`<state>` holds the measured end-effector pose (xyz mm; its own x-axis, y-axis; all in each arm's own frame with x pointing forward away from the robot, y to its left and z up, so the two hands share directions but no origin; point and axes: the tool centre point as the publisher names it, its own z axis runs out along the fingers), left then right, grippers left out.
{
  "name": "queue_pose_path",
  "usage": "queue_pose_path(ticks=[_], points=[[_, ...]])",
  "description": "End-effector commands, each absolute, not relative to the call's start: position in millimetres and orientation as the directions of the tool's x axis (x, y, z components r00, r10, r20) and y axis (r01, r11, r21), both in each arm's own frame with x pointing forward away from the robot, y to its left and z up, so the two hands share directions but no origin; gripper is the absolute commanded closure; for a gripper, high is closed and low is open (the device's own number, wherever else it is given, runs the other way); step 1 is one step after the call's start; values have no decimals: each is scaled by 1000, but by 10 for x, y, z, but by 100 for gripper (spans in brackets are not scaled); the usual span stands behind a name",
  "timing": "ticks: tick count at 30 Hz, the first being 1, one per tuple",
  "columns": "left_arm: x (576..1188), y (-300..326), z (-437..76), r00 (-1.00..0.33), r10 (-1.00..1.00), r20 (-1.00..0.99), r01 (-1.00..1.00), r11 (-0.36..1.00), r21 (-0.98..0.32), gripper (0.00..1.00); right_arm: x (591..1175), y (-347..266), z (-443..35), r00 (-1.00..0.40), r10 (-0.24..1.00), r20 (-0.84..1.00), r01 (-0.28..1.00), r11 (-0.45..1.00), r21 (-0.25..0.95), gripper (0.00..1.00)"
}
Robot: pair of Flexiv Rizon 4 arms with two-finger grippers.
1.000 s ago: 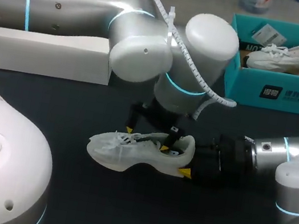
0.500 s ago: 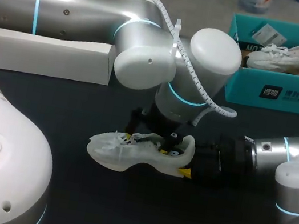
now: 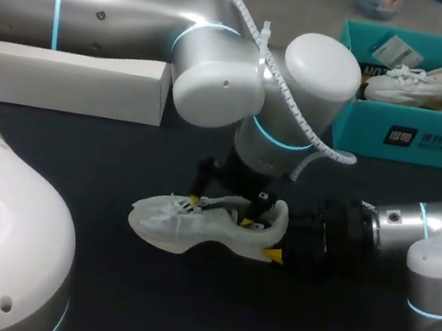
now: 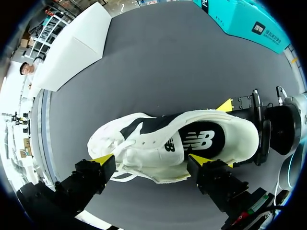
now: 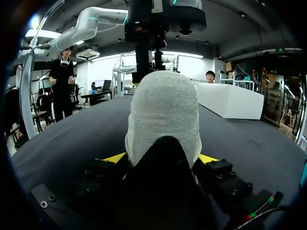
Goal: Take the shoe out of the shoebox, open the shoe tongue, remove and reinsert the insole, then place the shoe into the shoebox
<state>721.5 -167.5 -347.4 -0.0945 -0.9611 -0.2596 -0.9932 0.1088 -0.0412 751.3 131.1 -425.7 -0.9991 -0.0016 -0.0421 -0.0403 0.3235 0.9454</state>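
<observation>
The right tool [image 5: 162,158] clamps the heel of the white shoe [image 3: 184,228] on the desk [image 3: 178,312]; the left tool [image 4: 152,159] is wide open above it.

The table [image 3: 178,312] had a flat, dark, matt top. Near its middle a white shoe [image 3: 185,223] rested on it sole down, toe toward 9 o'clock and heel toward 3 o'clock. At about 10 o'clock from the shoe, well apart from it, a long white box [image 3: 73,79] lay along the far side. At about 2 o'clock, also well apart from the shoe, stood an open teal shoebox [image 3: 415,135] by the far edge.
</observation>
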Motion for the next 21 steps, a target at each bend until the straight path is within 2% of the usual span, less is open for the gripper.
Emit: queue_pose_path(ticks=[1, 9, 10, 11, 12, 21], points=[[7196, -1732, -3571, -92, -956, -277, -994, 107, -39, 0, 7482, 1346, -4302, -999, 0, -41, -39, 327, 944, 100], [7181, -1713, -3641, -83, -953, -291, -995, 93, -22, 0, 7482, 1346, -4302, -999, 0, -41, -39, 327, 944, 100], [7190, -1701, -3637, -82, -953, -291, -995, 92, -23, 40, 7482, 1346, -4302, -999, 0, -41, -39, 327, 944, 100], [7197, -1689, -3632, -79, -954, -289, -996, 89, -21, 73, 7482, 1346, -4302, -999, 0, -41, -39, 327, 944, 100], [7208, -1673, -3623, -78, -954, -289, -996, 88, -21, 99, 7482, 1346, -4302, -999, 0, -41, -39, 327, 944, 100], [7278, -1545, -3521, -65, -961, -268, -997, 76, -33, 100, 7482, 1346, -4302, -999, 0, -41, -39, 327, 944, 100]])
